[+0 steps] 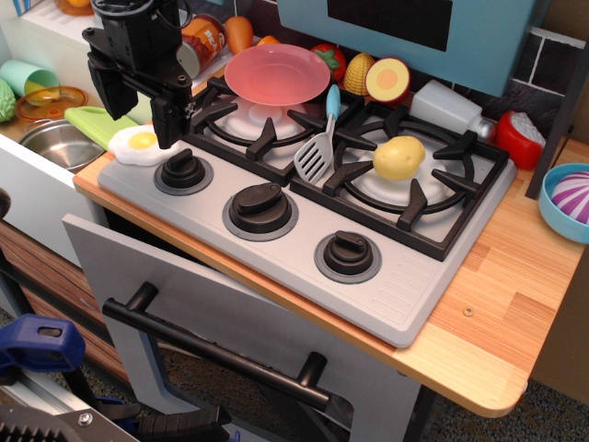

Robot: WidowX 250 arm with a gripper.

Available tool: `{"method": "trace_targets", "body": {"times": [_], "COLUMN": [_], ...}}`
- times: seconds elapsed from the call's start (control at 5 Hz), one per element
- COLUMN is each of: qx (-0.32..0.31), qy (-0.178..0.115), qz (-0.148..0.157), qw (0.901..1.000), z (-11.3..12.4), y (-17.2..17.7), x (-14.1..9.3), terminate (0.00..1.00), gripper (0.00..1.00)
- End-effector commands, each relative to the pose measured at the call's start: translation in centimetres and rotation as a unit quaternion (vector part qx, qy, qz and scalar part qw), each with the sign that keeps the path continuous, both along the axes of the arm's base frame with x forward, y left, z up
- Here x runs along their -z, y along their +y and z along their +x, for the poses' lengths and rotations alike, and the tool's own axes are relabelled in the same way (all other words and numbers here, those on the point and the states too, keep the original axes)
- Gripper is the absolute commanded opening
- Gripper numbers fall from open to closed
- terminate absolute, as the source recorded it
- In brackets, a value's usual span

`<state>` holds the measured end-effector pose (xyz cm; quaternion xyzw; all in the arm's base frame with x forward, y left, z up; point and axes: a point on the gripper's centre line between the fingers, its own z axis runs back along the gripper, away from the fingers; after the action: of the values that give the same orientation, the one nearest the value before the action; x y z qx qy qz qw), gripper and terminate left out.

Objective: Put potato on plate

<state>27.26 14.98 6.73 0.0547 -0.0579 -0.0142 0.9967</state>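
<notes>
The pale-yellow potato lies on the right burner of the toy stove. The salmon-pink plate rests at the back of the left burner, tilted a little on the grate. My black gripper hangs at the stove's far left edge, above a toy fried egg. Its two fingers stand apart and hold nothing. It is well to the left of both the plate and the potato.
A blue-handled grey spatula lies between the burners. A halved fruit, yellow ridged toy, white shaker and can line the back. A blue bowl sits at the right, a metal sink at the left.
</notes>
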Motion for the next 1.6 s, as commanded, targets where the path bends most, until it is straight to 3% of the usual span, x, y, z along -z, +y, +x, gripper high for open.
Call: {"method": "trace_targets", "body": {"times": [0.0,0.4,0.6,0.8,1.2,1.4], "qx": [0.000,0.016,0.008,0.011,0.075,0.090], "qy": [0.000,-0.014,-0.016,-0.012,-0.050,-0.053], "qz": [0.000,0.039,0.048,0.022,0.016,-0.005], "qw": [1.0000,0.9990,0.9987,0.9996,0.9958,0.9945], "z": [0.0,2.2,3.0,4.9,9.1,8.9], "y": [0.0,-5.2,-10.2,-14.4,-18.3,-18.4], "x": [0.0,-5.1,-7.4,-7.1,-5.4,-4.2], "terminate": [0.00,0.00,0.00,0.00,0.00,0.00], "gripper": [1.00,1.00,1.00,1.00,1.00,1.00]}}
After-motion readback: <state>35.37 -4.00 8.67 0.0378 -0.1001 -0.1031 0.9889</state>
